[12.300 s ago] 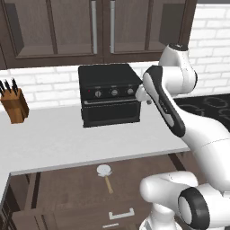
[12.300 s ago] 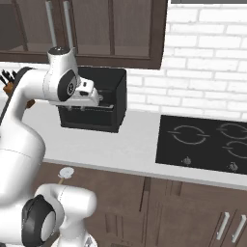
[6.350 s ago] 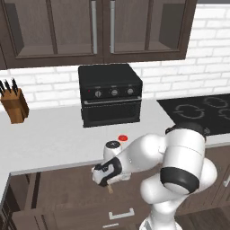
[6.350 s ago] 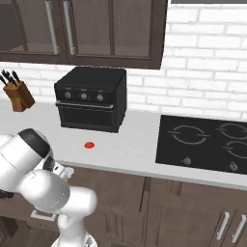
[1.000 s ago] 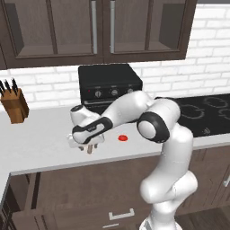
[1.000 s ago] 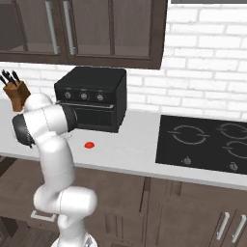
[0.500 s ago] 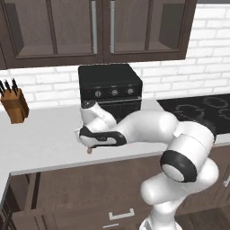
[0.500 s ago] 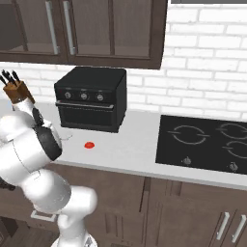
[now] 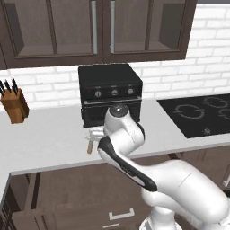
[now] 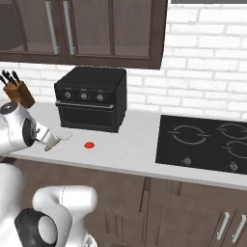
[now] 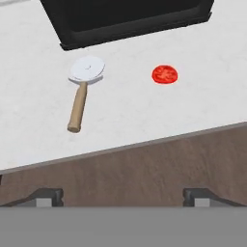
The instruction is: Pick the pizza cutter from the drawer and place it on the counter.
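One pizza cutter (image 11: 83, 93) lies flat on the grey-white tabletop (image 11: 144, 116), free of my pincer (image 11: 123, 195), whose two dark tips stand wide apart at the bottom of the hand view with nothing between them. The cutter has a round whitish wheel and a short tan wooden handle; the wheel end points toward the black oven (image 11: 125, 17) and sits just in front of it, while the handle runs back toward the tabletop's front edge. A small red disc (image 11: 165, 74) lies on the tabletop beside the cutter, apart from it.

Below the tabletop's edge the hand view shows a band of brown wood. In the left base view the drawer (image 9: 67, 197) is open under the tabletop, a wide dark-brown tray, and I can see nothing lying in the part that shows; my own arm covers much of it.

From the left base view the cutter (image 9: 93, 139) is partly hidden behind my arm, only its pale wheel and a bit of handle peeking out in front of the oven (image 9: 110, 92). That view also shows the knife block (image 9: 13, 105) standing well apart to the left, and the black cooktop (image 9: 200, 114) to the right. The right base view shows the red disc (image 10: 89, 144) clearly, but the cutter itself I cannot make out there.
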